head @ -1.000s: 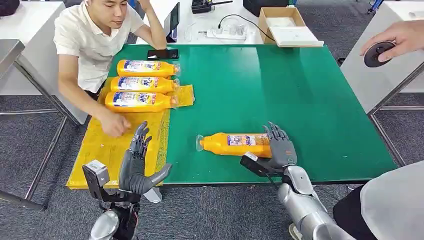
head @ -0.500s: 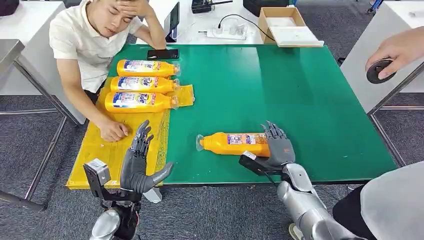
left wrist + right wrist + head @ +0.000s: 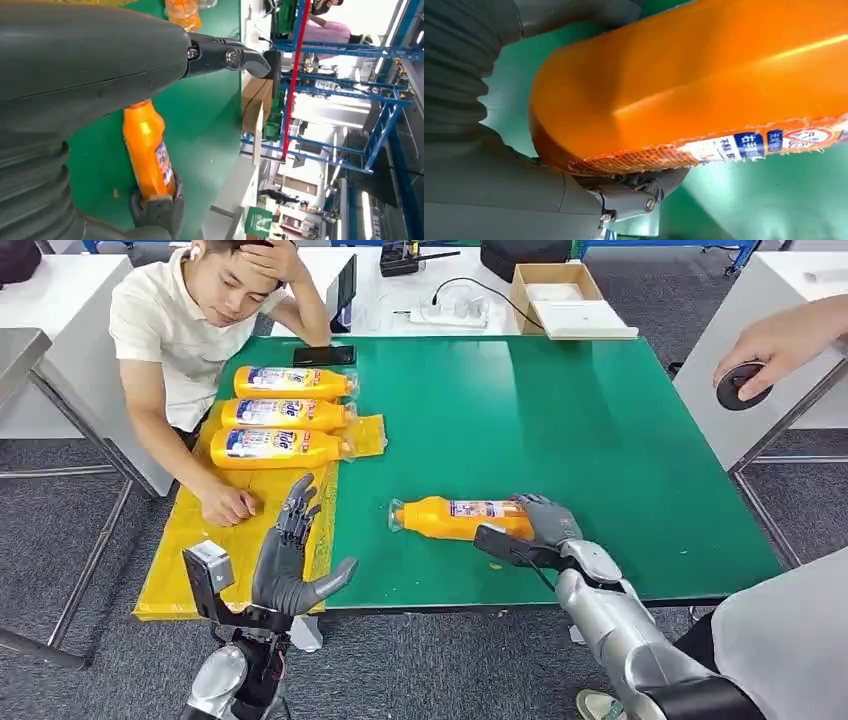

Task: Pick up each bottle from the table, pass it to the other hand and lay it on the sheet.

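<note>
An orange bottle point(image 3: 455, 517) lies on its side on the green table point(image 3: 560, 420), cap toward the yellow sheet point(image 3: 190, 550). My right hand point(image 3: 545, 525) wraps around its base end, fingers curled over the top and thumb along its near side; the right wrist view has the bottle point(image 3: 704, 80) pressed against the palm. My left hand point(image 3: 290, 565) stands open with fingers raised over the sheet's front edge, holding nothing. In the left wrist view the same bottle point(image 3: 147, 155) lies beyond my left hand's fingers point(image 3: 220, 55). Three more orange bottles point(image 3: 283, 413) lie side by side on the sheet's far end.
A seated person leans on the table's left side, one hand point(image 3: 228, 503) resting on the sheet near my left hand. A phone point(image 3: 324, 355) and a cardboard box point(image 3: 560, 295) lie at the back. Another person's hand point(image 3: 770, 345) holds a black disc at the right.
My right hand's fingers, spread upright behind the bottle's base before, have curled over it. My left hand has risen a little. The whole view has shifted slightly.
</note>
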